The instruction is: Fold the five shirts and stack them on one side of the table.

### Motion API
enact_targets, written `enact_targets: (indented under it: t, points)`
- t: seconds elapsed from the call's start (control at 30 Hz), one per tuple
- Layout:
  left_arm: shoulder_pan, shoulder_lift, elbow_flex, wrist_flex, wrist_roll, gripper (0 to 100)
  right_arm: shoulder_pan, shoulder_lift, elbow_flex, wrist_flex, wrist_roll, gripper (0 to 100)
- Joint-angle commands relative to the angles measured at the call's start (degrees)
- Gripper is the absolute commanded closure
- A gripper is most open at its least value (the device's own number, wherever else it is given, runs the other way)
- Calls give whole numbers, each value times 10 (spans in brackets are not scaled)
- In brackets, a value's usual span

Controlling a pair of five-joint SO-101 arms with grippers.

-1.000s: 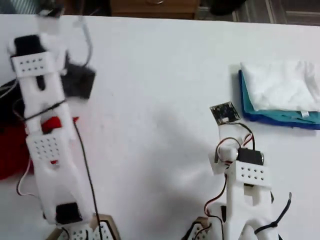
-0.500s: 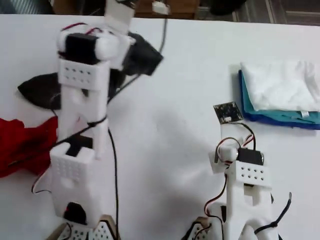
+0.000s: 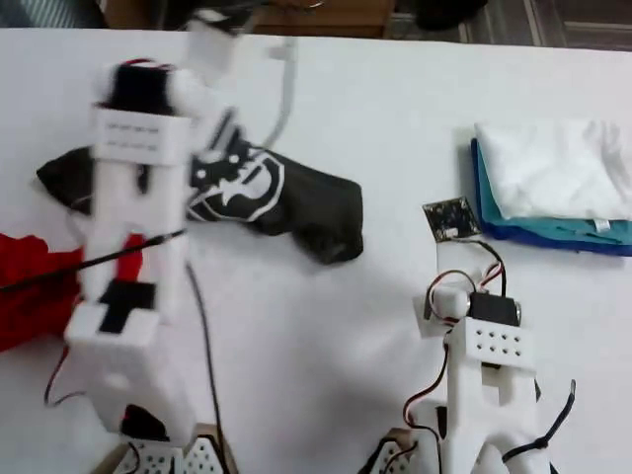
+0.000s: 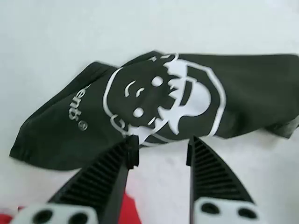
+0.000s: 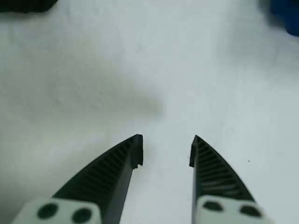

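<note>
The black shirt (image 3: 267,193) lies bunched mid-surface (image 3: 395,118), well apart from the folded stack (image 3: 553,183). The left fingers (image 4: 107,172) are held apart just above its print, the right fingers (image 5: 112,172) apart over bare surface. It should be spread flat first, edges pinched thinly, before any fold.

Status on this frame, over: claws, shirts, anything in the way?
Left claw open at black shirt edge, shirt unfolded. Right claw open over table. Folded stack at table's right; red shirt at left edge. Nothing blocking.
</note>
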Motion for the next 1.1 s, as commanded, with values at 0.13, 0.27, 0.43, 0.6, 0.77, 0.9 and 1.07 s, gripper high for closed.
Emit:
enact_targets:
  t: [0.13, 0.27, 0.43, 0.6, 0.77, 0.9, 1.07]
  points:
    - [-130, -150, 434, -92, -63, 819, -29, -10, -39, -36, -6, 829]
    - [-228, -210, 647, -276, -104, 819, -91, -10, -76, 0, -7, 829]
    - [-353, -219, 756, -473, -132, 819, -130, -10, -99, -2, -7, 829]
    - [-453, -159, 755, -540, -186, 819, -146, -10, -98, -44, -8, 829]
    - [-584, -104, 695, -564, -227, 819, -147, 7, -99, -87, -69, 827]
    - [-663, -84, 591, -502, -229, 819, -175, 103, -134, -113, -84, 827]
    - [-673, -83, 524, -411, -228, 819, -239, 283, -294, -65, -88, 828]
